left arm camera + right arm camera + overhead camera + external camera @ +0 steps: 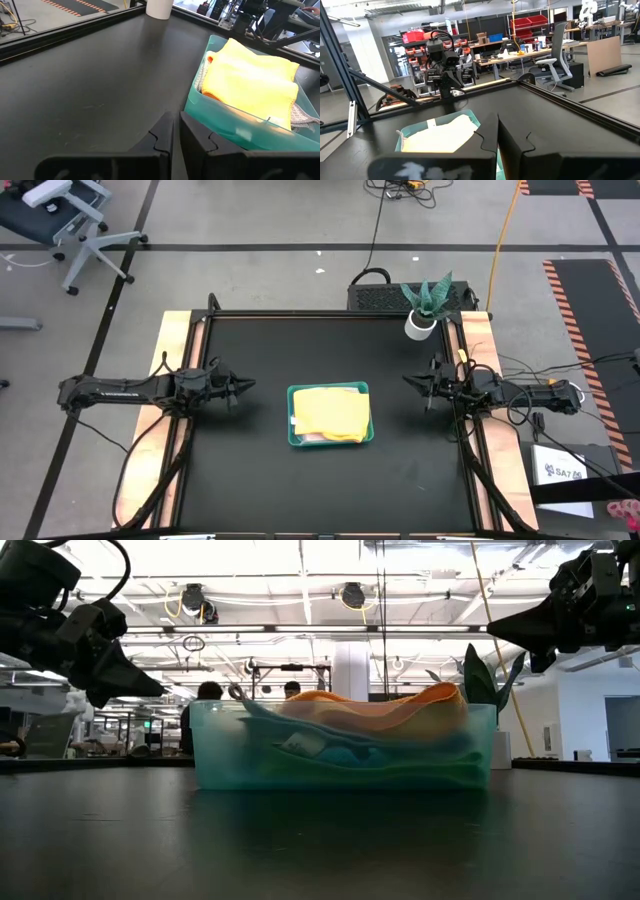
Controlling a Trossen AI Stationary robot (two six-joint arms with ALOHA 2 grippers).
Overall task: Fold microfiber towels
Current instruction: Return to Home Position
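Observation:
A teal plastic tray (292, 420) stands in the middle of the black table. It holds the stacked microfiber towels, with the yellow-orange one (332, 412) (250, 80) on top. A pale grey one (302, 117) sticks out beneath it, and turquoise layers (350, 755) show through the tray wall. My left gripper (250, 387) (176, 132) hovers to the left of the tray, pointing at it, shut and holding nothing. Over the right side of the table my right gripper (406, 380) (498, 135) hovers, also pointing at the tray, shut and holding nothing.
A potted plant in a white pot (428, 305) stands at the table's far right corner. Bare black tabletop lies all around the tray, inside raised wooden side rails (170, 360). The low view shows people (210, 692) in the room behind the table.

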